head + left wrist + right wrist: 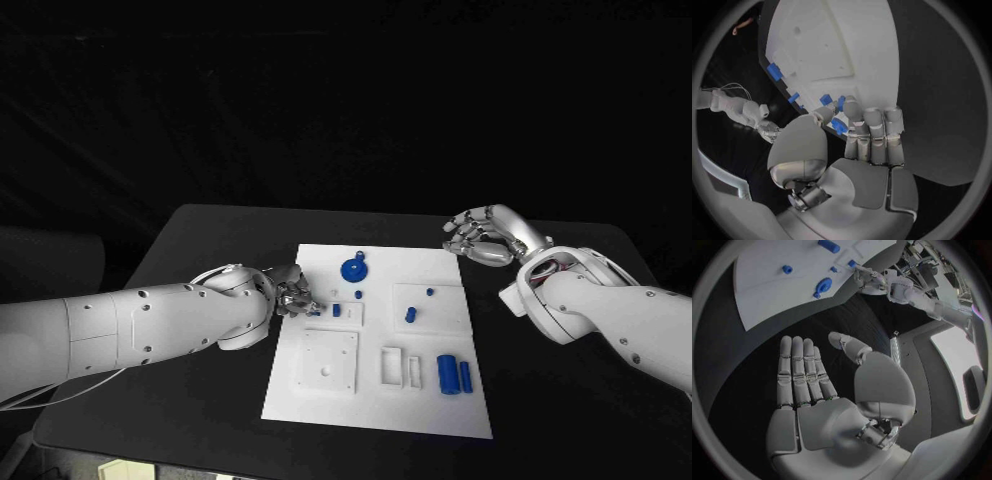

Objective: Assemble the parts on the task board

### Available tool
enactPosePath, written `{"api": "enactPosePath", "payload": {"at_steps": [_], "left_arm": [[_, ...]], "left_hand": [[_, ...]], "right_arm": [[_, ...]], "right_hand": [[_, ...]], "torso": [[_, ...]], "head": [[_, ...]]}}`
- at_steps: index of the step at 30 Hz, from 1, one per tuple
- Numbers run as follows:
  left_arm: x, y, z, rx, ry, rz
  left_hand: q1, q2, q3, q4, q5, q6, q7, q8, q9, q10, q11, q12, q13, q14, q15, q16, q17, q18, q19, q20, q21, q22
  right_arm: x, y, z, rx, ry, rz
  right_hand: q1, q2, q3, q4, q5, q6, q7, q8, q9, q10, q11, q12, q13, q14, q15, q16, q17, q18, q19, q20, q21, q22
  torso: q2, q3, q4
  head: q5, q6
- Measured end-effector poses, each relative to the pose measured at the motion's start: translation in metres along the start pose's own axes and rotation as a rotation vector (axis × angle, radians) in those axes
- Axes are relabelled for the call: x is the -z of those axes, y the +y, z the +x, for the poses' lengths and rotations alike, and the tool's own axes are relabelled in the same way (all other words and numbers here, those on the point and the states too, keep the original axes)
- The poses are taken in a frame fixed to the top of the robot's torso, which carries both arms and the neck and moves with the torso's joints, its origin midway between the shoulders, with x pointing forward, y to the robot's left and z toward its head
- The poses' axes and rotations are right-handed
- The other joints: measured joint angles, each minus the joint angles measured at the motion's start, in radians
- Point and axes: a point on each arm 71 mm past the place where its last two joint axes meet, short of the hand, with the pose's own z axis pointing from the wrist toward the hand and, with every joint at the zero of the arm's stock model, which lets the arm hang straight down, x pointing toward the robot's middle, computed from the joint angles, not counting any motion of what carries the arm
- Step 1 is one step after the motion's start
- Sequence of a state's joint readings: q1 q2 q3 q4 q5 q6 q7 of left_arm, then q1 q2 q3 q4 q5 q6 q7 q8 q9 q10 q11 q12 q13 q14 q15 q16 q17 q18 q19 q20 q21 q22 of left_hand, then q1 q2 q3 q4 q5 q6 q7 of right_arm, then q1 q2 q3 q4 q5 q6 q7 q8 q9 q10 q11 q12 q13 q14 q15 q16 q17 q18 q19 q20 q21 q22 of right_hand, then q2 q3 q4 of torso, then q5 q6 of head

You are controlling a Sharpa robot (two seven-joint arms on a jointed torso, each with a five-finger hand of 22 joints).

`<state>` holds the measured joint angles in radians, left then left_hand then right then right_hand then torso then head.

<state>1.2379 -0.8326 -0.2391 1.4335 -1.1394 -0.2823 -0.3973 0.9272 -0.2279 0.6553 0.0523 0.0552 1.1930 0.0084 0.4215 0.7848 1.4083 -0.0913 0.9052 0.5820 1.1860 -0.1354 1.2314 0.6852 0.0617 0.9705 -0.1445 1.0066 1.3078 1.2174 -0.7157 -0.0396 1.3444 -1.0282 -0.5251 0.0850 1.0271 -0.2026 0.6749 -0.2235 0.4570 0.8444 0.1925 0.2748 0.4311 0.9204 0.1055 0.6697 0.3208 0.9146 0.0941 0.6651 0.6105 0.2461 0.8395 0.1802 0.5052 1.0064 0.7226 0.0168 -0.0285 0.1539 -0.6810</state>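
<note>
My left hand (289, 297) lay nearest, fingers curled at the task board's (310, 390) left edge. The left wrist view showed what the head view hid: a small blue part (839, 125) pinched between my thumb and fingertips (852, 107), with more blue pieces just beyond. Across the white board, which sat in the middle of the black table (577, 400), stood a round blue part (352, 269) and two blue cylinders (454, 374). My right hand (483, 236) hovered off the board's far right corner, fingers half curled and close together, holding nothing.

White task board (378, 400) flat mid-table; blue parts (450, 374) scattered on it, one round (352, 270).
</note>
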Motion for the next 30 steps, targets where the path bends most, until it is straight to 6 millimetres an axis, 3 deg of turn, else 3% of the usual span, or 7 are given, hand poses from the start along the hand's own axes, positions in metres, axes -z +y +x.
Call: {"api": "enactPosePath", "payload": {"at_steps": [10, 30], "left_arm": [[-0.0002, 0.0001, 0.0002, 0.001, -0.002, -0.002], [-0.0001, -0.0018, 0.0000, 0.007, -0.012, 0.002]], "left_hand": [[-0.021, -0.021, -0.002, 0.042, 0.000, 0.000, 0.000, 0.000, 0.004, 0.000, 0.000, 0.000, 0.002, 0.000, 0.000, 0.000, 0.001, 0.000, 0.000, 0.000, 0.000, 0.000], [-0.015, -0.026, 0.001, 0.045, 0.000, 0.000, 0.000, 0.000, 0.006, 0.003, -0.003, 0.000, 0.003, 0.000, 0.000, 0.004, 0.002, 0.000, 0.007, 0.000, 0.000, 0.000]], "right_arm": [[0.0001, -0.0001, -0.0001, 0.000, 0.000, 0.000], [-0.0002, 0.0002, 0.0002, 0.000, 0.000, -0.001]], "right_hand": [[0.000, 0.000, 0.000, 0.000, 0.000, 0.000, 0.000, 0.000, -0.001, 0.000, 0.000, 0.000, -0.001, 0.000, 0.000, 0.004, 0.000, 0.000, 0.000, 0.000, 0.000, 0.000], [0.000, 0.000, 0.000, 0.000, 0.000, 0.000, 0.000, 0.000, -0.001, 0.000, 0.000, 0.000, -0.003, 0.000, 0.000, 0.004, -0.001, 0.000, 0.000, 0.000, 0.000, 0.001]], "torso": [[0.000, -0.0002, 0.0000], [0.000, -0.0002, -0.0003]], "head": [[0.000, 0.000], [-0.002, 0.003]]}}
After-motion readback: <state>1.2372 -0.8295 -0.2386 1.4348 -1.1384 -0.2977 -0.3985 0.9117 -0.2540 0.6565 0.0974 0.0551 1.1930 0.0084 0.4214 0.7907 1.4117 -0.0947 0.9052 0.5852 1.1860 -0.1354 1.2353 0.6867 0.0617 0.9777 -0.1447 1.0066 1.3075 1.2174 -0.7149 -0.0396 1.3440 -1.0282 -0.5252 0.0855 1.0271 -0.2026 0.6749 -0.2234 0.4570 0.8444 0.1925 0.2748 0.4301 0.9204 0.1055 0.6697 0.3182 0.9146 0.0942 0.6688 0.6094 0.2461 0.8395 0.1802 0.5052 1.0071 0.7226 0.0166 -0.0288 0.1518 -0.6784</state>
